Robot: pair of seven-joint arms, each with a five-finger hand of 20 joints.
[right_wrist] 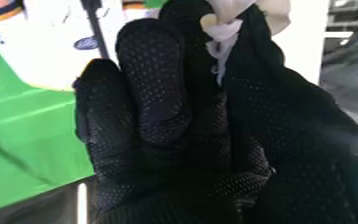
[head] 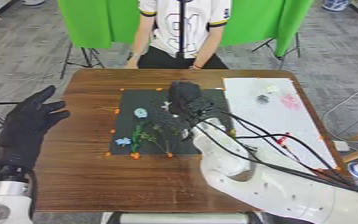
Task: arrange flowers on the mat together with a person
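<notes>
The right hand [head: 185,92] pinches a white flower [right_wrist: 221,31] above the far part of the dark mat [head: 133,104]; best lower it gently before releasing. The left hand [head: 26,120] has fingers loosely spread.

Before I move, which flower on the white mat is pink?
The pink flower, right of the dark flower, nearer the robot than the pale flower; neither is pink.

wooden table [head: 113,182], dark mat [head: 133,101], white sheet [head: 244,92]

2 views: head high, forward and down; right wrist close; green cloth [head: 88,24] shared
</notes>
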